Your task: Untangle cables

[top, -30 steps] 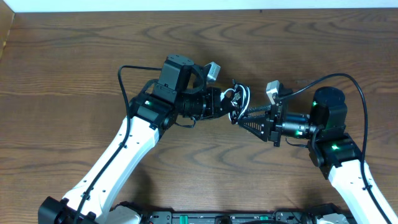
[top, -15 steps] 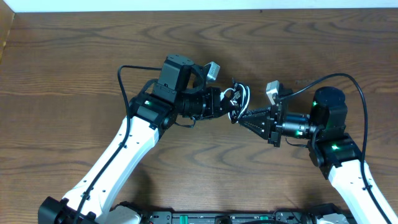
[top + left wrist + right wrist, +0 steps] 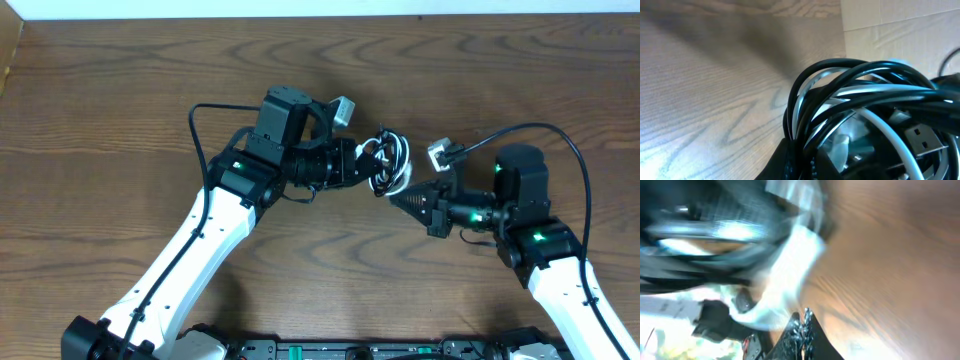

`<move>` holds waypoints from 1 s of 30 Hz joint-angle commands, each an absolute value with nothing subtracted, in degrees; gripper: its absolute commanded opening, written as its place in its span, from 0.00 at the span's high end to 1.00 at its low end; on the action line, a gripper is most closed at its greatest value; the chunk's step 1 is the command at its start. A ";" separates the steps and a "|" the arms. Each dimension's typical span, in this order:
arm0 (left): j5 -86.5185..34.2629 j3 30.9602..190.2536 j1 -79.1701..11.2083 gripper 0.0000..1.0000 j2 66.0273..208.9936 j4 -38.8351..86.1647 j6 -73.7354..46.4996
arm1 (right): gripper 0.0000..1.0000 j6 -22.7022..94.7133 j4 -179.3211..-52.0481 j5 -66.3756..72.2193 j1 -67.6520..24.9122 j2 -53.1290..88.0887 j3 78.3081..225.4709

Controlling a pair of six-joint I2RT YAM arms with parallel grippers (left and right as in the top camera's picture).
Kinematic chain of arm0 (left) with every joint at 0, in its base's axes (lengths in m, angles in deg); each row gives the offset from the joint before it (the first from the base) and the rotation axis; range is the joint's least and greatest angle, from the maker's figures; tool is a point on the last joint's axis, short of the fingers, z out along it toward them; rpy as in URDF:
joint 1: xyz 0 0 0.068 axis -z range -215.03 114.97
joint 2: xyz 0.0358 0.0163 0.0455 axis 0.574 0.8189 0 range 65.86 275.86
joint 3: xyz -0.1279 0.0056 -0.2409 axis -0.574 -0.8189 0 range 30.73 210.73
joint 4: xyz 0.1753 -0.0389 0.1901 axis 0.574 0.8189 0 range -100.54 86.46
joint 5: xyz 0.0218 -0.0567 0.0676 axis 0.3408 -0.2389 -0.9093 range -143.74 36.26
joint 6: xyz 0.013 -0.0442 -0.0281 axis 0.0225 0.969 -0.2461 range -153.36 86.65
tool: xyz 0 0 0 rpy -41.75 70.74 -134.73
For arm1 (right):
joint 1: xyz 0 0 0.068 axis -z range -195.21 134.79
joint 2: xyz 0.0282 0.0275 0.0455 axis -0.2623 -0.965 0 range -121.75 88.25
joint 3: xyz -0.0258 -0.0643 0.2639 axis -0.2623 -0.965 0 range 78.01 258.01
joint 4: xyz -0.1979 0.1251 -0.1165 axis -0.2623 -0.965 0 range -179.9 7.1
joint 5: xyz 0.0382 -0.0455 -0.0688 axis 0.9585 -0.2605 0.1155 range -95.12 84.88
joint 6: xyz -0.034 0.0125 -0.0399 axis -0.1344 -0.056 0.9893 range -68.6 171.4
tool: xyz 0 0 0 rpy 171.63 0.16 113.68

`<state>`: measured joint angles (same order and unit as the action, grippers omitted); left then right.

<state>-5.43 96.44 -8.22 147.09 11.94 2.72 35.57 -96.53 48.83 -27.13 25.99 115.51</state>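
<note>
Right gripper (image 3: 398,197) has pulled back a touch from the bundle and its jaws, apart a second ago, are now closed to a point.
Overhead, I see the cables (image 3: 392,163), black and white loops knotted together, held up over the counter (image 3: 120,120) at the left gripper (image 3: 371,166), whose jaws are clamped on the bundle; the right tip sits just beside the bundle's lower edge. From my left wrist camera the cables (image 3: 855,85) fill the frame right in front of the lens, black strands wrapped over white ones, with a silver USB plug (image 3: 922,142) at lower right and the counter (image 3: 700,75) behind. My right wrist view is blurred: the right gripper (image 3: 803,322) is pinched shut under a white strand (image 3: 790,275), and I cannot tell whether anything is caught.
</note>
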 commanded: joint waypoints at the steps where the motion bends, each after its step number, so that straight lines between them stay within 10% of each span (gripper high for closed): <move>1: -4.66 96.92 -8.05 0.93 147.25 10.65 2.76 | 0.99 28.22 -100.33 34.10 -27.30 25.99 115.44; 5: -4.69 96.92 -8.05 0.93 147.25 10.30 2.74 | 0.99 24.77 -104.22 25.55 -27.30 25.99 115.44; 13: -7.29 96.86 -8.05 0.93 147.25 10.36 1.23 | 0.52 32.16 -92.79 46.01 -27.28 26.02 115.44; 30: -7.31 96.86 -8.05 0.93 147.25 12.05 1.21 | 0.60 33.25 -77.95 65.57 -27.30 25.99 115.44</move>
